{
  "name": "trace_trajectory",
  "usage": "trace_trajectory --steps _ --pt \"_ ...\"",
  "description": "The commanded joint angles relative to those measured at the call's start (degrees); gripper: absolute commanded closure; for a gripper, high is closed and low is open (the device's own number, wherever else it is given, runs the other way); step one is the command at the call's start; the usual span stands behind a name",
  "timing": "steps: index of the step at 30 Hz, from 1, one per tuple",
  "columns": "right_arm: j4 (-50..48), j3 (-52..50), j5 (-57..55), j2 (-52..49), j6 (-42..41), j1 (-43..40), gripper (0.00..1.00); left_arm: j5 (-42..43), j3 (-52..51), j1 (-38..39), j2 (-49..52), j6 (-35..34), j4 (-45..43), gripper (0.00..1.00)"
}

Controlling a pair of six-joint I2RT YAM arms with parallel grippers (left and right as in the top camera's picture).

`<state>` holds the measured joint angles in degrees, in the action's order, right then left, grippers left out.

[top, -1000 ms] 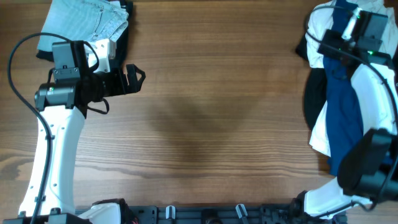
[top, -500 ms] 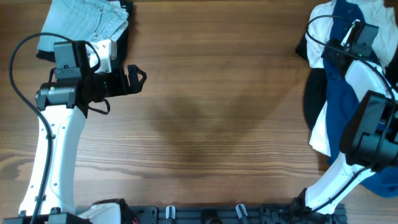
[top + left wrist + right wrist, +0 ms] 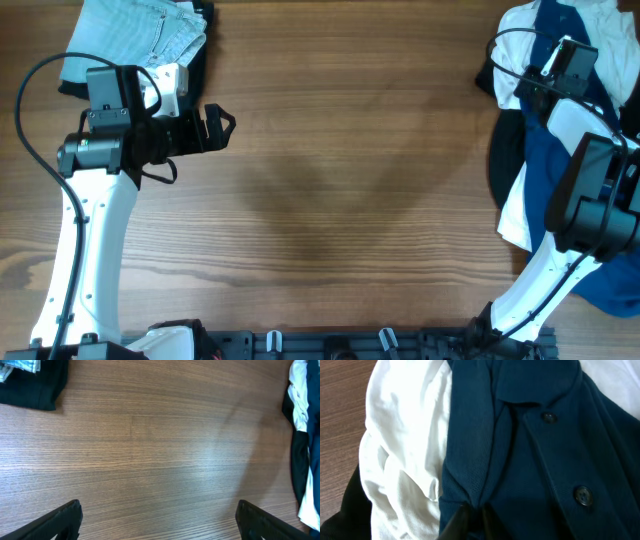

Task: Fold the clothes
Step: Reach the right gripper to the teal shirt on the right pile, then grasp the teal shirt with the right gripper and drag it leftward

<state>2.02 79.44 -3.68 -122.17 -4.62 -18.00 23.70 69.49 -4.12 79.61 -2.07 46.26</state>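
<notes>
While the left gripper [image 3: 160,521] hovers with jaws open, the right gripper [image 3: 472,517] pinches the blue polo shirt [image 3: 530,460] in closed jaws, a pick-up that likely calls next for dragging it left onto the tabletop [image 3: 350,150].

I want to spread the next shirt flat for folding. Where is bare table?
The middle of the table is bare, from the open left gripper across to the clothes pile on the right edge. Crowded: the back-left corner with the folded jeans, and the right side, where the right gripper pinches the blue polo.
</notes>
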Motion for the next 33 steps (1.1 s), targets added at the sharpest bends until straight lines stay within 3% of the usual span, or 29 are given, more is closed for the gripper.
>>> trace_trajectory --steps 1,4,8,13,18,25,29,33 --pt "-0.70 1.16 -0.39 -1.18 -0.02 0.24 0.96 0.94 1.01 0.28 0.24 0.04 -0.13 0.04" --pt "-0.31 1.25 -0.59 1.90 0.02 0.24 0.96 0.94 1.03 0.28 0.24 0.07 -0.15 0.06" --pt "2.89 1.36 1.88 14.53 0.28 0.24 0.96 0.94 1.01 0.28 0.24 0.07 -0.31 0.08" --pt "10.43 1.36 17.66 30.32 -0.50 3.26 0.96 0.94 1.03 0.26 0.22 0.07 -1.73 0.12" --pt "17.03 1.36 28.70 32.74 -3.34 17.00 0.96 0.44 1.03 -0.15 0.22 -1.95 -4.90 0.17" --pt "26.25 1.36 31.58 33.22 -4.66 42.56 0.96 -0.35 1.03 -5.49 0.20 -3.15 -2.91 0.18" --pt "30.53 1.36 36.76 36.89 -4.63 46.18 0.96 -0.81 1.03 -9.09 -0.22 -3.13 -1.42 0.18" --pt "31.12 1.33 33.14 38.86 -3.28 46.42 0.96 -0.81 1.03 -10.64 -1.36 -3.06 -1.46 0.17"
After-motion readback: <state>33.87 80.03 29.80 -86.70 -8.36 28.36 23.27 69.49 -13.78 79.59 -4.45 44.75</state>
